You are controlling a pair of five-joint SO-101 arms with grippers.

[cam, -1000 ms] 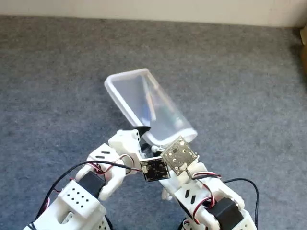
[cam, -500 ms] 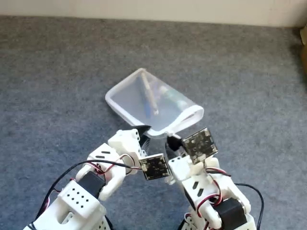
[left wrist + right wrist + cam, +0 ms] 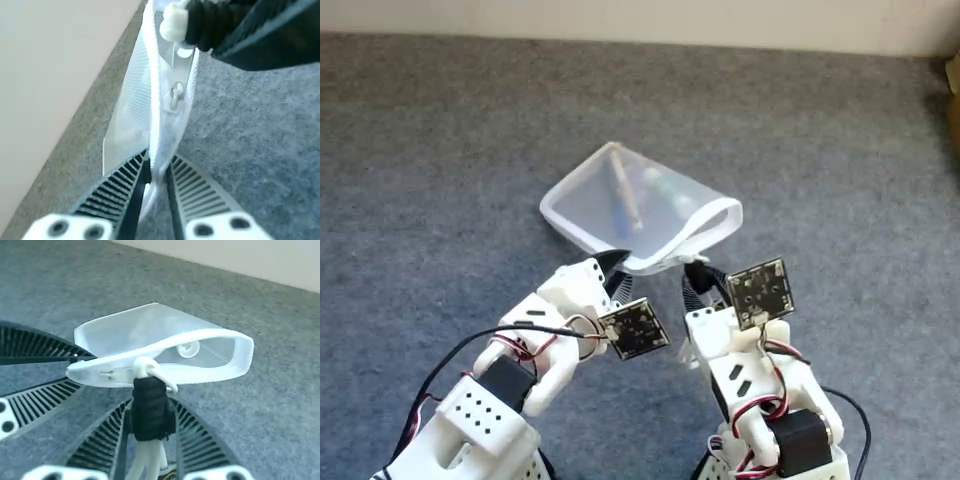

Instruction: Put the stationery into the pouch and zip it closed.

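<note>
The carpet [image 3: 440, 150] is mid-grey with a fine darker fleck. At twelve o'clock runs a cream strip of wall [image 3: 620, 18], and at the three o'clock edge sits a brown patch [image 3: 954, 90]. The pouch [image 3: 585, 205] is translucent milky white with a solid white zip band. Through it show a pen [image 3: 623, 190], tan with a blue lower part, and at its two o'clock a green-tinged item [image 3: 665, 188]. The zip pull [image 3: 150, 412] is black under a white loop. The left gripper [image 3: 157, 167] and right gripper [image 3: 150, 404] have black fingers ribbed with pale lines. The left arm [image 3: 485, 415] and right arm [image 3: 745, 385] have white shells, black motors [image 3: 507, 383], and red and black wires [image 3: 535, 345].
</note>
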